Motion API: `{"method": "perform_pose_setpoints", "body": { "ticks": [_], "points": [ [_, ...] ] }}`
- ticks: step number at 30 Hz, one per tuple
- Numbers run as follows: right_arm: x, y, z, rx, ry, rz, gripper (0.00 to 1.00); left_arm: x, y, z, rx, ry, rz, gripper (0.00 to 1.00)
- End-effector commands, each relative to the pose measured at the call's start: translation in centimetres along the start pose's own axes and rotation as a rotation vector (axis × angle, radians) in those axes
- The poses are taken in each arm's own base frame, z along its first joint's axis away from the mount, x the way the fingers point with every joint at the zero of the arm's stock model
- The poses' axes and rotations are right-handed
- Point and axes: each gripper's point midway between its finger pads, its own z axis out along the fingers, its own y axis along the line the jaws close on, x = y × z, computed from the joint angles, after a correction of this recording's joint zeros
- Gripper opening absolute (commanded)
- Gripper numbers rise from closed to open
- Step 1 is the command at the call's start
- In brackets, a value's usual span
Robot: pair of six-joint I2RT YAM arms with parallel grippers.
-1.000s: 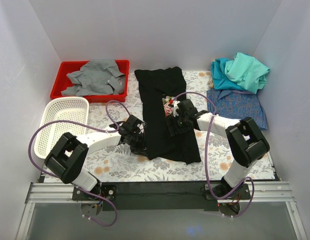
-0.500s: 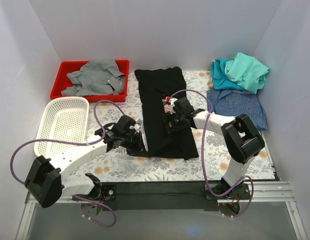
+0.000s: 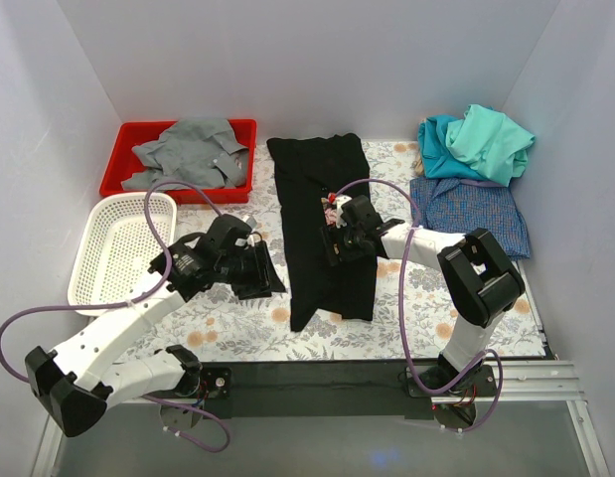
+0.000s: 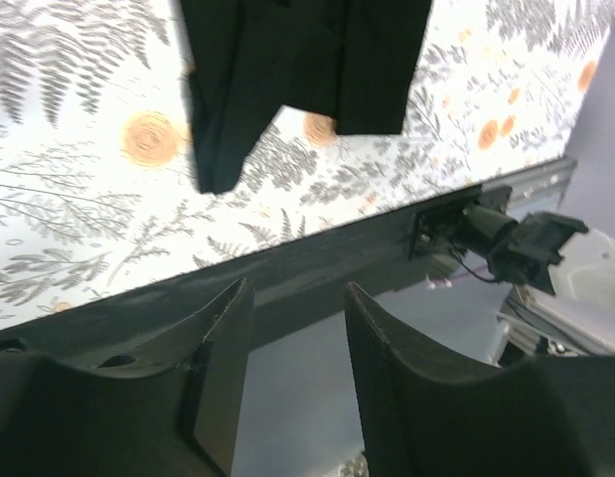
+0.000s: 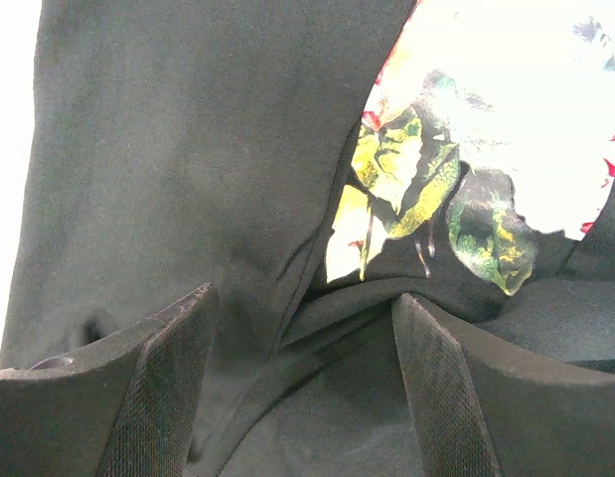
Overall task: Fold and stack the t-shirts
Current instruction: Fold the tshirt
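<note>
Two pincers of mine, and one long black cloth t-shirt [image 3: 322,179] lying as a narrow strip
My right pincer [image 5: 305,308] stands wide open, pressed down astride a ridge of cloth beside the rose print [image 5: 406,189]; my left pincer [image 4: 297,298] hangs partly open and empty, just left of the shirt. The strip's long axis runs from the back wall toward my bases, mid-table on the flowered tablecloth [image 3: 237,333]

black t-shirt [image 3: 317,179]: matt soft cloth | basket [image 3: 108,260]: white plastic mesh
</note>
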Motion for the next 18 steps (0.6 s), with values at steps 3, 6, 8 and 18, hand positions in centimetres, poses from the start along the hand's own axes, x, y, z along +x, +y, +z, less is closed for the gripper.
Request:
{"method": "perform_pose_setpoints", "body": {
  "ticks": [3,6,8,18],
  "points": [
    [6.3,-1.9,0.6,0.076,0.185,0.020,0.77,0.4,3.4,0.7,-0.125,-0.029,-0.019,0.43],
    [6.1,-1.7,0.6,0.066,0.181,0.018,0.77,3.3,5.5,3.4,-0.146,0.099,-0.045,0.43],
    [6.2,-1.6,0.6,0.061,0.184,0.019,0.77,4.3,5.6,5.0,-0.101,0.146,-0.032,0.43],
    [5.9,-1.3,0.4,0.053,0.172,0.011,0.77,4.2,6.3,9.7,-0.031,0.142,0.036,0.43]
  ]
}}
